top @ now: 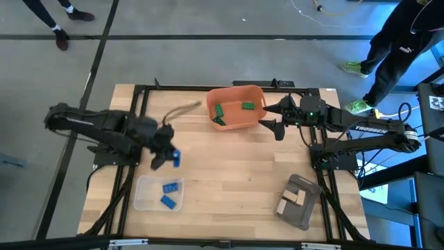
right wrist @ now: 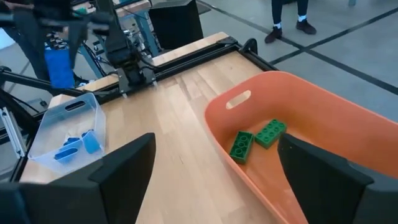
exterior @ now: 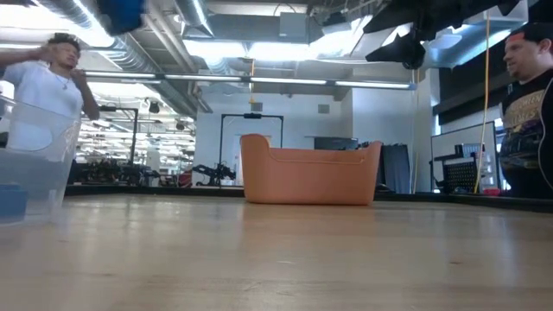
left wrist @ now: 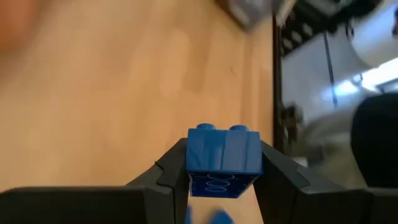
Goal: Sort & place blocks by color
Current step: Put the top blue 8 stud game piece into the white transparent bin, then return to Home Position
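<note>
My left gripper [left wrist: 224, 177] pinches the small rigid blue studded brick [left wrist: 224, 160] by its smooth flat sides, light but probably slippery.

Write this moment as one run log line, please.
left gripper: shut on small blue studded brick, above table near clear plastic tray | right gripper: open, at orange plastic bin holding green bricks
</note>
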### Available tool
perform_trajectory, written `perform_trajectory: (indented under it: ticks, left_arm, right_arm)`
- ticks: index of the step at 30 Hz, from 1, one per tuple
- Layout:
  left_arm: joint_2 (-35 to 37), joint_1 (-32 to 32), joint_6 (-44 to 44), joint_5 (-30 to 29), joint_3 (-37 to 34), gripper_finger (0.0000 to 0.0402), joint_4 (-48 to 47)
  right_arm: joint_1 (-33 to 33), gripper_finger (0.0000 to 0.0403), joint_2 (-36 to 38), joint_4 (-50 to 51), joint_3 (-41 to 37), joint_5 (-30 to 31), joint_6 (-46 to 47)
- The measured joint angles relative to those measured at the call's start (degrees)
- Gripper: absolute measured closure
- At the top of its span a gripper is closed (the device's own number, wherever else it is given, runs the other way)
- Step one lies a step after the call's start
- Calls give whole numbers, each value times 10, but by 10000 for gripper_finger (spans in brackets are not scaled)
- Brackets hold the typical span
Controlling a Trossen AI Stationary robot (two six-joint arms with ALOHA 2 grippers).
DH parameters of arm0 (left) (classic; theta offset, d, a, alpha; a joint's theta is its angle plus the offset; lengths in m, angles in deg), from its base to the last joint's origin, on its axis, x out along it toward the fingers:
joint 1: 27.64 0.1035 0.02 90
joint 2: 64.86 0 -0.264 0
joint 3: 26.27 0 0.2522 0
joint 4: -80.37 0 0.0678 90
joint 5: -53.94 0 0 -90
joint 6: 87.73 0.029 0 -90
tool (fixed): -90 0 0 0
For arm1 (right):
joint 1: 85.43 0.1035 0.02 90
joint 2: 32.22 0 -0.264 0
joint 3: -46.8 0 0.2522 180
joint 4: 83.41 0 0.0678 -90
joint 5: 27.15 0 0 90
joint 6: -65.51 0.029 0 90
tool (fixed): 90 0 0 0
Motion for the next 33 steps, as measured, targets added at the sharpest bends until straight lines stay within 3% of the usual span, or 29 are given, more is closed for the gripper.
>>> perform_trajectory:
  ticks: [6, 12, 21, 28, 33]
  left_arm:
    - [-54, -152, -107, -20, -7, 277, -58]
    - [-119, -238, -115, -19, -54, 277, -64]
    - [-186, -249, -112, 54, -126, 274, -29]
    - [-188, -236, -100, 58, -126, 196, -27]
    - [-180, -212, -99, 98, -126, 153, -31]
  right_arm:
    - [0, 67, -1, 1, 0, 0, 0]
    - [0, 67, -4, 16, 0, 0, 1]
    - [0, 67, -4, 26, 0, 0, 2]
    - [0, 67, -4, 26, 0, 0, 2]
    - [0, 67, -4, 26, 0, 0, 2]
